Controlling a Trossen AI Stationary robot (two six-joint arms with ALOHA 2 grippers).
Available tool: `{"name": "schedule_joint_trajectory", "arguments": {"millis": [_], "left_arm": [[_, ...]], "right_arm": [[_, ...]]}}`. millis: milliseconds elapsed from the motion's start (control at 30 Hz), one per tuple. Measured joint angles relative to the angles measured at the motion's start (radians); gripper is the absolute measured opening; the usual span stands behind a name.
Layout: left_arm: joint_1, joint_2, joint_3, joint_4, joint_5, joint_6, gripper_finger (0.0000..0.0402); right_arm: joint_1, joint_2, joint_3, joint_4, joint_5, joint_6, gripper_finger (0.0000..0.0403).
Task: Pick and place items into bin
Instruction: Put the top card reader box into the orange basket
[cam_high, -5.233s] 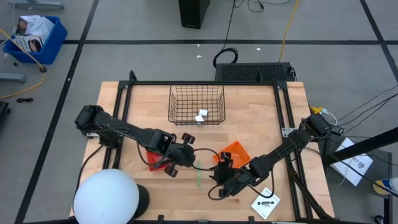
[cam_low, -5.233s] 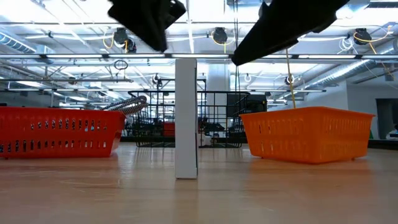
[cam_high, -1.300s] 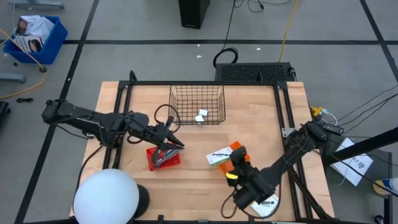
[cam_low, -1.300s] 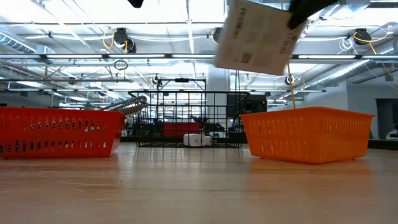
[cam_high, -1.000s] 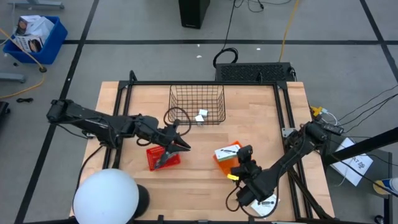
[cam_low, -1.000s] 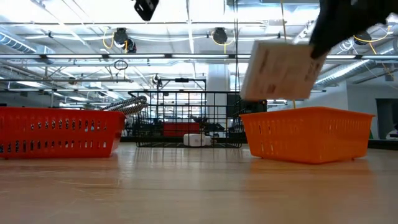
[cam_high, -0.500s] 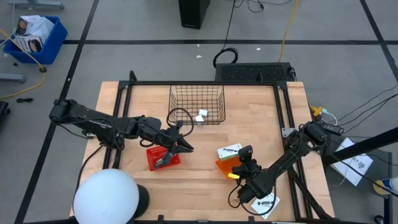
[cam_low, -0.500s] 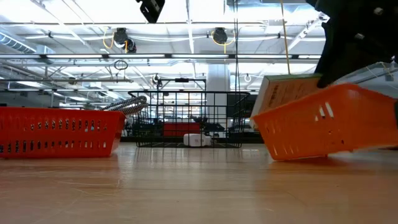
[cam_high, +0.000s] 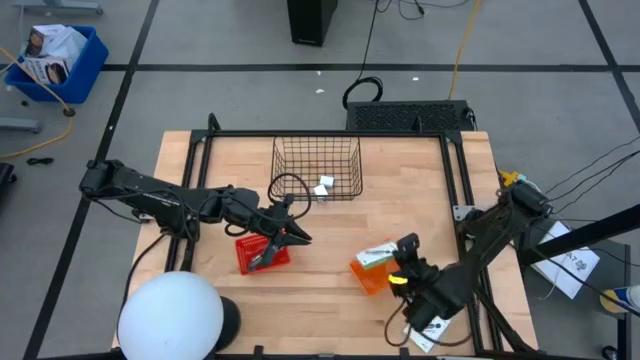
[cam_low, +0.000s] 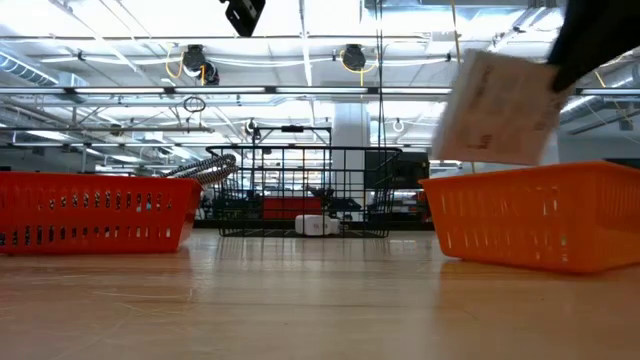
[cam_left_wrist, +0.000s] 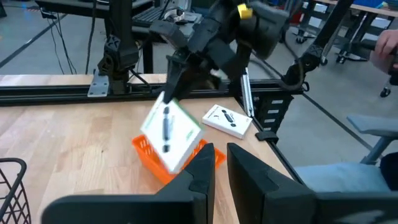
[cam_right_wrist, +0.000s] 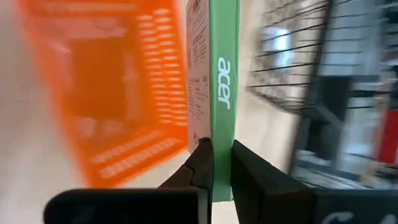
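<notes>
We see right gripper (cam_high: 393, 262) clamped on white card (cam_high: 377, 256), card held just above orange bin (cam_high: 366, 276), table's 5 o'clock. Left gripper (cam_high: 298, 236) pinched nearly closed, empty, over red bin (cam_high: 262, 256), 9 o'clock.

Dark jointed arms (cam_high: 170, 200) — black cables (yellow marking)

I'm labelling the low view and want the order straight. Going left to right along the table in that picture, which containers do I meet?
Red plastic basket → black wire basket, set farther back → orange plastic basket, with a white boxed card held just above it.
</notes>
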Motion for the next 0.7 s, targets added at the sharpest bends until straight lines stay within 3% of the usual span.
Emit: {"name": "schedule_joint_trajectory", "arguments": {"millis": [133, 433, 700], "left_arm": [[0.0, 0.0, 0.0, -0.001, 0.0, 0.0, 0.0047], [0.0, 0.003, 0.0, 0.001, 0.0, -0.021, 0.0047], [0.0, 0.003, 0.0, 0.001, 0.0, -0.019, 0.0047]], "right_arm": [[0.01, -0.006, 0.0, 0.048, -0.083, 0.022, 0.0022], [-0.033, 0.099, 0.0, 0.1, -0.115, -0.06, 0.0022], [-0.083, 0.113, 0.0, 0.135, -0.102, -0.062, 0.0021]]}}
